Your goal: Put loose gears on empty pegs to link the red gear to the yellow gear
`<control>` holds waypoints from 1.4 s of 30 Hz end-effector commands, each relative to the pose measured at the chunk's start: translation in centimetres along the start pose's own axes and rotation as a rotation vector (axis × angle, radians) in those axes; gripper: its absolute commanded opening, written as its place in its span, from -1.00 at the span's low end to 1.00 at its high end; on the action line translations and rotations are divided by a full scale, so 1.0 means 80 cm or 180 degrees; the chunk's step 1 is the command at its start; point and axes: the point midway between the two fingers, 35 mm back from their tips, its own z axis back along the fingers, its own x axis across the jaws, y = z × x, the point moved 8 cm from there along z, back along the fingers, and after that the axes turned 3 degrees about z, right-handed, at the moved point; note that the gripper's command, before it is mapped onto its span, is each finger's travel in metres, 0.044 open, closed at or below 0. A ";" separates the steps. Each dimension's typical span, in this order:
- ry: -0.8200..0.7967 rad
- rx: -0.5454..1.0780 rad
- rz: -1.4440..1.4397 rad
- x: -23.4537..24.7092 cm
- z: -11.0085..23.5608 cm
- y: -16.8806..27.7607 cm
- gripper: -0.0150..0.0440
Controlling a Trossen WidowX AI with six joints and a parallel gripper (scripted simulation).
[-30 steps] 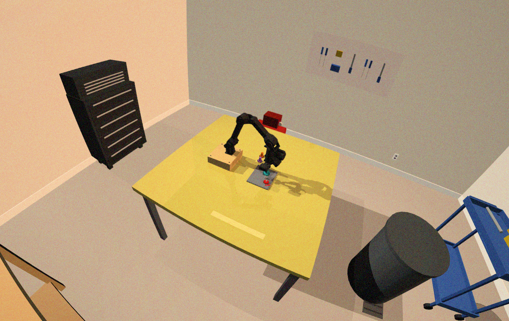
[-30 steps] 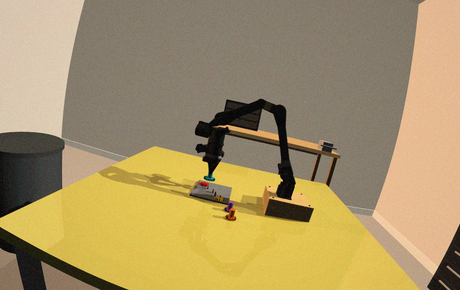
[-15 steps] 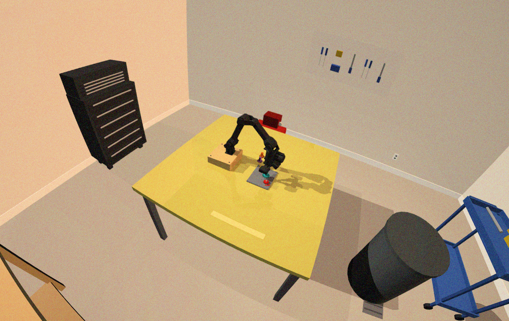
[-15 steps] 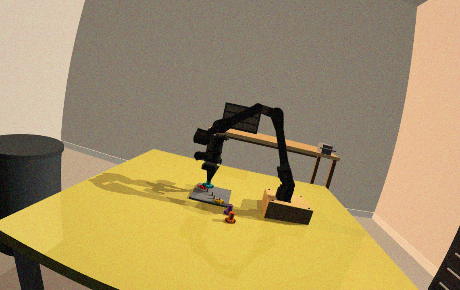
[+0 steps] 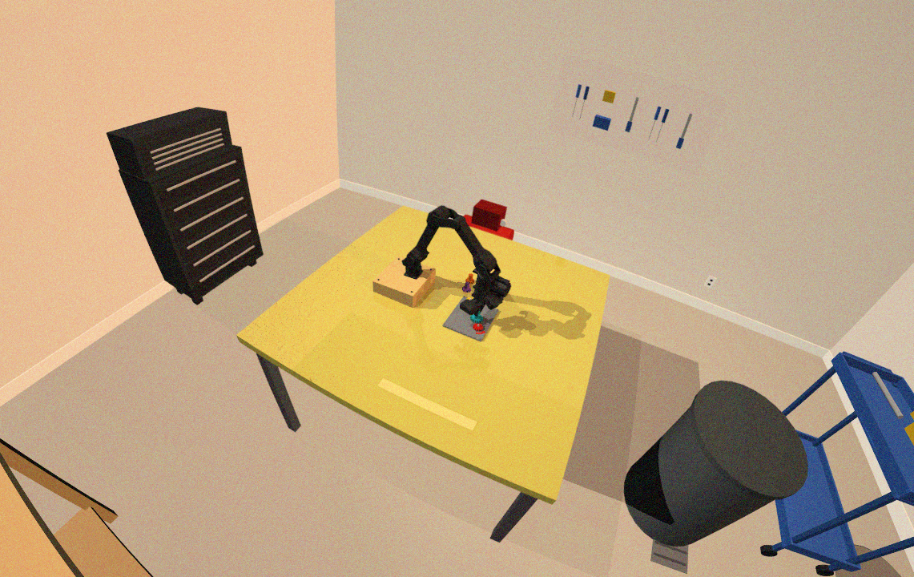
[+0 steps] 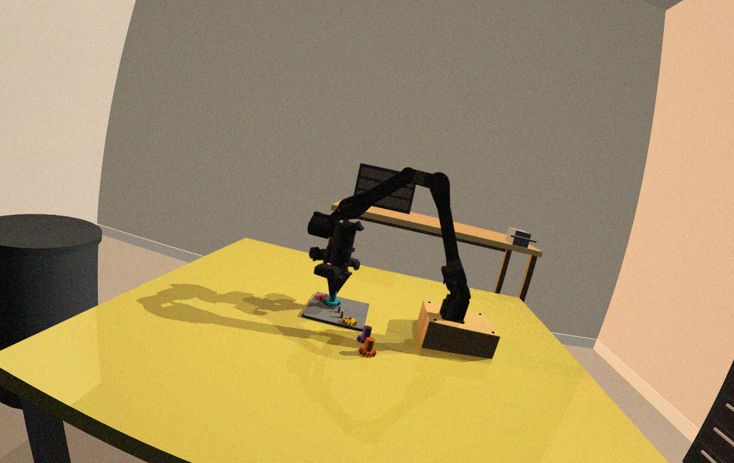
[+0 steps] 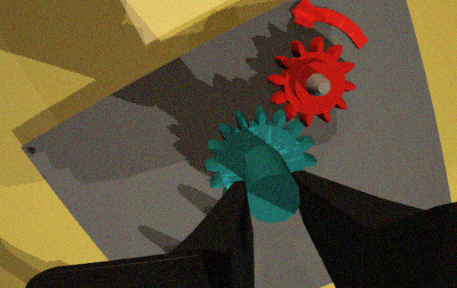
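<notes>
End effector's gripping the teal toothed gear by its round hub, right beside the red toothed gear [image 5: 478,328] [image 6: 320,297] [image 7: 299,90]. I'd ease straight down, wiggling slightly so teeth mesh.

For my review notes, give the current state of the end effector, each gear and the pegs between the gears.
End effector: shut on the teal gear.
Teal gear: held upright, beside the red gear; whether fully seated, cannot tell.
Red gear: on its peg.
Yellow gear: on the board.
Purple gear: loose, on the table.
Orange gear: loose, standing on the table.
Pegs: two visible, bare.
</notes>
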 end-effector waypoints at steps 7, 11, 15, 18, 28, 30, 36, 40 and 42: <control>0.0015 -0.0006 0.0201 0.000 -0.003 -0.001 -0.49; 0.0016 -0.0005 0.0494 0.001 -0.004 -0.001 -0.49; 0.0016 -0.0004 0.0786 0.000 -0.005 0.000 -0.49; 0.0016 -0.0004 0.0948 0.000 -0.005 0.000 -0.49; 0.0016 -0.0004 0.0946 0.000 -0.008 -0.001 -0.49; 0.0016 -0.0004 0.0842 0.000 -0.009 -0.001 -0.49; 0.0016 -0.0005 0.0644 0.000 -0.006 -0.001 -0.05; 0.0016 -0.0005 0.0499 0.000 -0.001 -0.001 -0.02; 0.0016 -0.0006 0.0492 0.000 0.009 -0.002 -0.02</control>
